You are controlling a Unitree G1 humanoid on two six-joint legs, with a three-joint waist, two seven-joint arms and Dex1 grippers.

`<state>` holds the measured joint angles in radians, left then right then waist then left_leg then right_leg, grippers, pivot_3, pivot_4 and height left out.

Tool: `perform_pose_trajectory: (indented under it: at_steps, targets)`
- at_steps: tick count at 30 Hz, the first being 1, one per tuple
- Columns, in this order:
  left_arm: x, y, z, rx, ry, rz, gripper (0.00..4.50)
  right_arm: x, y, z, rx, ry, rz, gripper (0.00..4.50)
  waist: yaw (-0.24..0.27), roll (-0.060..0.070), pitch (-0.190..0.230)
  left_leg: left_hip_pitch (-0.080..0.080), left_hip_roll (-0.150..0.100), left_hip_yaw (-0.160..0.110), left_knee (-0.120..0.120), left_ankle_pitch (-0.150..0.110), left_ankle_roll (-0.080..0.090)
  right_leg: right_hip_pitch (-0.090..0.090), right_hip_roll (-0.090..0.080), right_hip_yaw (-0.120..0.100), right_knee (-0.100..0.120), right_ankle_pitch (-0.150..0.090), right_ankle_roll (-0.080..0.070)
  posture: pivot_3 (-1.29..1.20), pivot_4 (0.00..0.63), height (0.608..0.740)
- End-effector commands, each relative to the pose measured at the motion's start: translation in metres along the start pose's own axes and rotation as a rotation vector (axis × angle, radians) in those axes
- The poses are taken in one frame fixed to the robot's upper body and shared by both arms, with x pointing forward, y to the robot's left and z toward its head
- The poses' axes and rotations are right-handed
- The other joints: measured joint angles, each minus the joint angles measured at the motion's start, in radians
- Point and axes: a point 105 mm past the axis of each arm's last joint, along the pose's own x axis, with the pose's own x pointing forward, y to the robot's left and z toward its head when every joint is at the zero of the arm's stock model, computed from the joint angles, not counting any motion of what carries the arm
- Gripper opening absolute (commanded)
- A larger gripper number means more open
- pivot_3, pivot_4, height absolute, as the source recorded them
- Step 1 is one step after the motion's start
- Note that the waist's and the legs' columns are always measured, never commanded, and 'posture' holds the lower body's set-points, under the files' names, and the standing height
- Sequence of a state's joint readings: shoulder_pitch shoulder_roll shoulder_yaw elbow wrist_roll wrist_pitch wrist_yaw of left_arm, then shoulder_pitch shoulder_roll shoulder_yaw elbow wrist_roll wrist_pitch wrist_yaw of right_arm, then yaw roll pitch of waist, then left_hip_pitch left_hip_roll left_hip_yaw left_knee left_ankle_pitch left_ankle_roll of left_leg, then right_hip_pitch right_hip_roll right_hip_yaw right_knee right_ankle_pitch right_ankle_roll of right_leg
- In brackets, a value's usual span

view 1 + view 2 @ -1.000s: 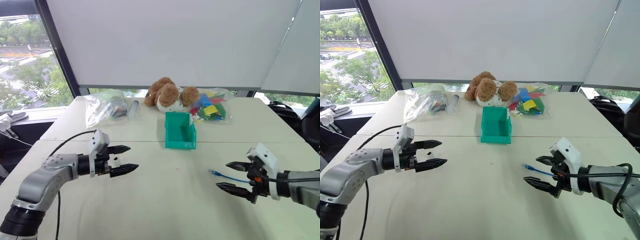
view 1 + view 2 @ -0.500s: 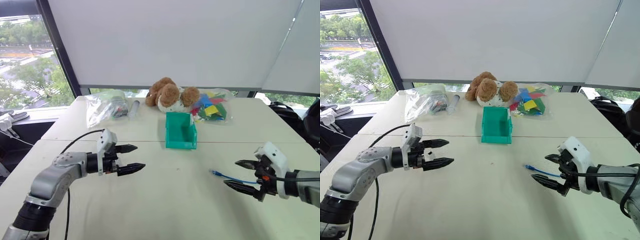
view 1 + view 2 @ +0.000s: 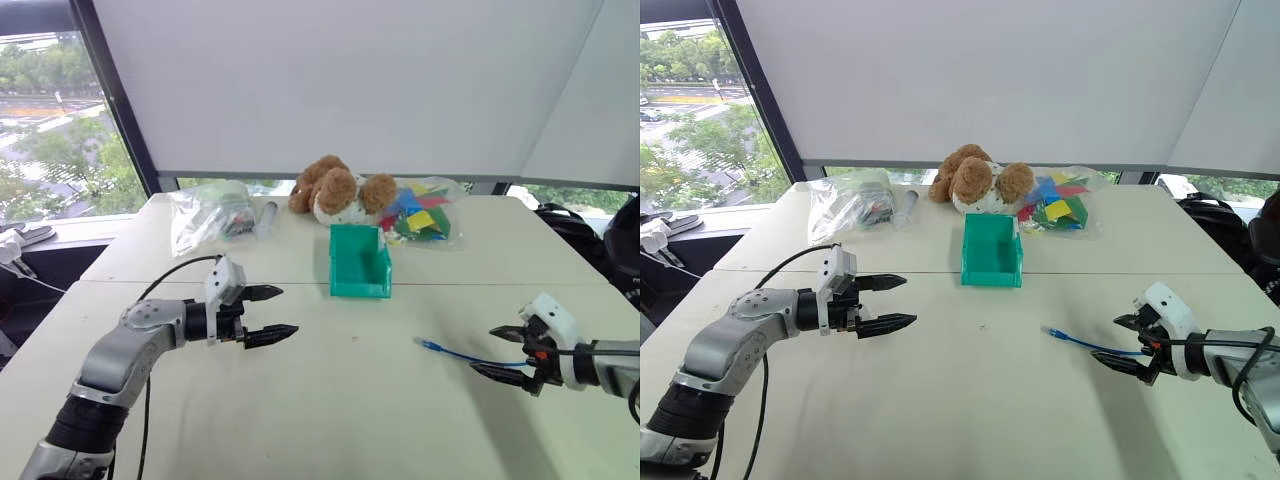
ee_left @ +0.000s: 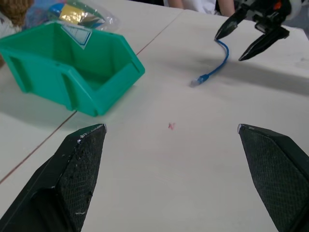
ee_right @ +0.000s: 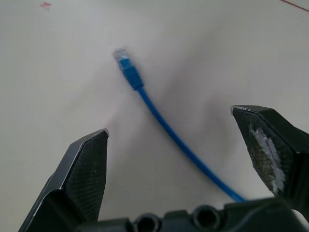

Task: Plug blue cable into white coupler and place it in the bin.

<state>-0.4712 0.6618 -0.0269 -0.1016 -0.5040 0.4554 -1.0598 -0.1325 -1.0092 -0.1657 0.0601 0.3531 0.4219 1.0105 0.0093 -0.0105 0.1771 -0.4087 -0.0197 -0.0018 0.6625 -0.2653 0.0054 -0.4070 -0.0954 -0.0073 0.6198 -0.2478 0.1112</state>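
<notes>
Blue cable (image 5: 159,118), thin and limp, lies on the pale surface (image 3: 350,420) between the gaping fingers of the right end effector (image 3: 510,352), untouched; best pinched just behind its small clear plug, likely light and slippery. Left end effector (image 3: 268,314) hangs open, empty. Beyond it, the teal bin (image 3: 360,262) carries a label too small to read.

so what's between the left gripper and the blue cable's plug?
Bare tabletop between left gripper and blue cable, apart from a tiny red mark, per left wrist view.
</notes>
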Motion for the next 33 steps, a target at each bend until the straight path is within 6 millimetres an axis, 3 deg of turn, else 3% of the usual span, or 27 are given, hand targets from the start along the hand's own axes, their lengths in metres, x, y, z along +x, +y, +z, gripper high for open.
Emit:
perform_pose_trajectory:
  at_steps: [1,8,9,11,18,26,28,30,33]
  targets:
    - [0.0,-0.001,0.006,0.047,-0.007,-0.01,4.5,0.008,-0.006,-0.008,-0.046,0.012,0.046,4.45,-0.001,0.0,0.0,0.0,0.0,0.0,0.0,0.0,0.0,0.0,0.0,0.0,0.0,0.0,0.0,0.0,0.15,0.74]
    - [-0.002,-0.004,0.006,0.049,-0.004,-0.012,4.5,0.026,-0.01,-0.025,-0.074,0.054,0.111,4.45,-0.002,0.0,0.0,0.001,0.0,0.0,0.0,0.0,0.0,0.0,0.0,0.0,0.001,0.001,0.002,0.0,0.15,0.74]
    - [-0.002,-0.004,0.006,0.049,-0.003,-0.01,4.5,0.028,-0.01,-0.028,-0.074,0.061,0.118,4.22,-0.003,0.0,0.0,0.001,0.0,0.0,0.0,0.0,0.0,0.0,0.001,0.0,0.001,0.001,0.002,0.0,0.15,0.74]
    - [-0.003,-0.005,0.005,0.047,-0.001,-0.007,4.5,0.031,-0.009,-0.033,-0.073,0.078,0.135,3.61,-0.004,0.0,0.0,0.002,0.0,0.0,0.001,0.0,0.0,0.002,0.001,0.0,0.001,0.001,0.002,0.0,0.15,0.74]
    - [-0.003,-0.007,0.001,0.045,0.007,-0.008,4.5,0.033,-0.008,-0.037,-0.06,0.09,0.167,0.1,-0.004,-0.001,-0.001,0.004,0.0,0.0,0.002,0.0,0.0,0.005,0.0,0.001,0.001,0.001,0.002,0.0,0.15,0.74]
    - [-0.006,-0.002,0.003,0.054,0.008,0.002,4.5,0.04,0.008,0.003,-0.17,0.026,0.233,0.04,-0.009,0.0,-0.001,0.004,0.0,0.0,0.002,0.0,0.0,0.003,-0.001,0.001,0.003,0.001,0.002,0.0,0.15,0.74]
    - [-0.004,-0.002,0.007,0.057,-0.004,-0.009,4.5,0.056,0.048,0.04,-0.281,-0.049,0.389,0.04,-0.01,0.0,0.0,0.003,0.0,0.0,0.002,0.0,0.0,0.001,-0.001,0.001,0.005,0.001,0.002,0.0,0.15,0.74]
    - [-0.001,-0.003,0.009,0.062,-0.006,-0.029,4.5,0.069,0.084,0.063,-0.367,-0.089,0.512,0.04,-0.023,0.0,0.0,0.002,0.0,-0.001,0.002,0.0,-0.001,-0.002,-0.001,0.001,0.008,0.001,0.002,0.0,0.15,0.74]
    - [0.001,-0.005,0.008,0.065,0.002,-0.058,4.5,0.087,0.106,0.079,-0.405,-0.104,0.574,0.04,-0.021,0.001,0.0,0.002,0.001,-0.002,0.002,0.0,-0.001,-0.003,0.001,0.001,0.01,0.001,0.002,0.0,0.15,0.74]
